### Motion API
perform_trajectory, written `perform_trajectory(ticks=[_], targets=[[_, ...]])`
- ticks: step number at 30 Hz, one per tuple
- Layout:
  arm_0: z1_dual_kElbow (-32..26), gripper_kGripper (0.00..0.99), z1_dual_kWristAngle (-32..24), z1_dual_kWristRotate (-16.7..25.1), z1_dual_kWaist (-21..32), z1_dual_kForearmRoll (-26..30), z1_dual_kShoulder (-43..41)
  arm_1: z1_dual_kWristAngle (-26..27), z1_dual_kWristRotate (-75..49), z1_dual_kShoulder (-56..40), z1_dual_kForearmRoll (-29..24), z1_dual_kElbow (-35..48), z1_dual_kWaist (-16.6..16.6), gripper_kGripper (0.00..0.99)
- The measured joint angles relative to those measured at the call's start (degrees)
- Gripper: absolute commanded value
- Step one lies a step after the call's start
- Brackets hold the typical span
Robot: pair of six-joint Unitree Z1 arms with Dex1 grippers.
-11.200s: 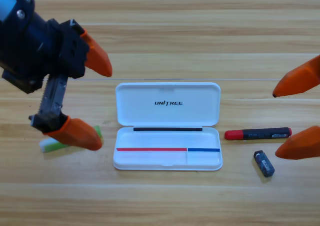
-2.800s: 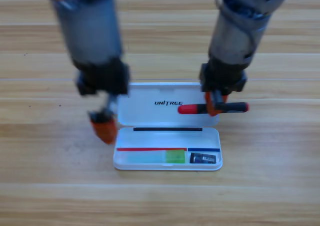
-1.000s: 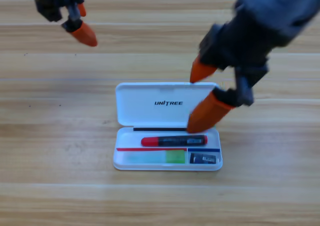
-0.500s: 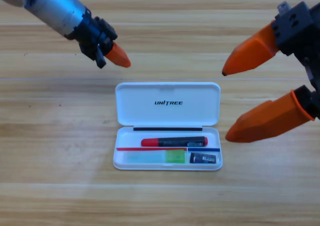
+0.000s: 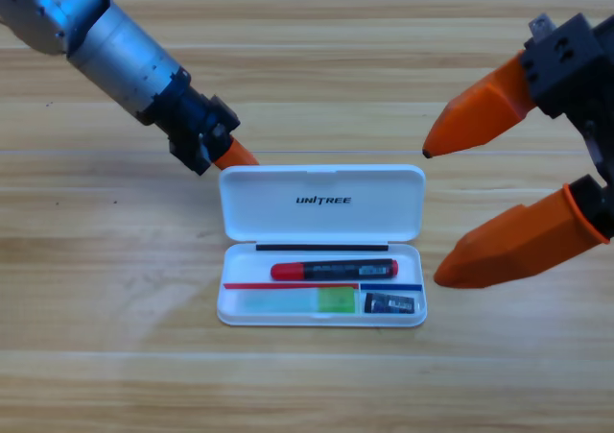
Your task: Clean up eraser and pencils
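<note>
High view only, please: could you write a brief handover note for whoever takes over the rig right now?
Left gripper: at the lid's upper left corner of the white case.
Right gripper: open, empty, waiting right of the case.
Red-black pencil, green-white pencil and eraser all lie in the case's tray.
Done: everything packed.
Left: probably closing the lid, if wanted.

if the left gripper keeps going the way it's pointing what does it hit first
Most likely the open lid of the white case: the left gripper points down and to the right, its orange tip right at the lid's upper left corner. Height is unclear from above, so it might pass just over the rim.
</note>
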Motion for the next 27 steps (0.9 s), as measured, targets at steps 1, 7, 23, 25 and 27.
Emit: perform_trajectory(ticks=[1,7,23,25,27], targets=[[-0.2,0.0,-0.6,0.63,-0.02,0.8,0.25,0.0,-0.01,0.0,0.0,0.0,0.0,0.99],[-0.31,0.0,-1.59,2.1,-0.79,3.52,0.43,0.0,-0.25,0.0,0.0,0.27,0.0,0.99],[0.17,0.0,2.66,2.22,-6.03,3.46,-0.13,0.0,-0.27,0.2,0.0,0.27,0.0,0.99],[0.28,0.0,3.86,1.94,-6.97,2.97,-0.13,0.0,-0.27,0.39,0.0,0.27,0.0,0.99],[0.32,0.0,4.93,1.38,-7.87,2.77,-0.15,0.0,-0.27,0.75,0.0,0.27,0.0,0.99]])
